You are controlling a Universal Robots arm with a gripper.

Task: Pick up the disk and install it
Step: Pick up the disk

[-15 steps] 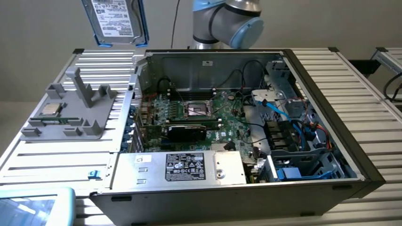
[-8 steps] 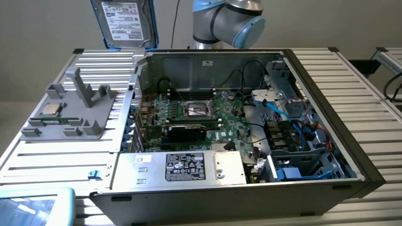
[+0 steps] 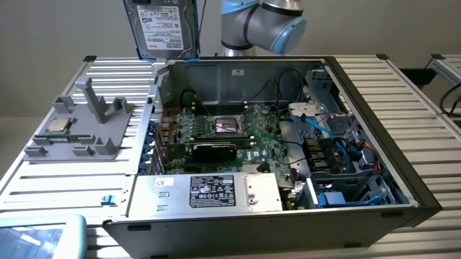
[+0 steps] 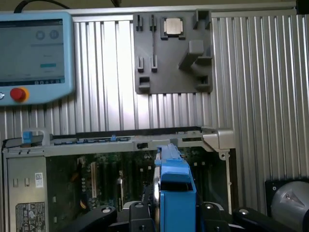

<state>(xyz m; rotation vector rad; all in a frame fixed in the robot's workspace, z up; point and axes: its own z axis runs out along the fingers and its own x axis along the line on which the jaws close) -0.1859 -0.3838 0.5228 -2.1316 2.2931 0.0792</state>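
The disk (image 3: 161, 27), silver-grey with a white barcode label and blue side rails, hangs upright high above the table at the back, over the rear left corner of the open computer case (image 3: 360, 97). In the wrist view its blue rail (image 4: 175, 186) runs edge-on between the black fingers (image 4: 139, 215), over the case's motherboard. My gripper (image 4: 176, 215) is shut on the disk. In the exterior view the disk's top edge is cut off by the frame.
The case holds a motherboard (image 3: 223, 129), a silver box with a black label (image 3: 216, 191) and blue-trimmed bays (image 3: 346, 186). A grey fixture (image 3: 86, 127) with a small square CPU chip (image 3: 60, 125) lies at the exterior view's left. A teach pendant (image 4: 34, 53) sits nearby.
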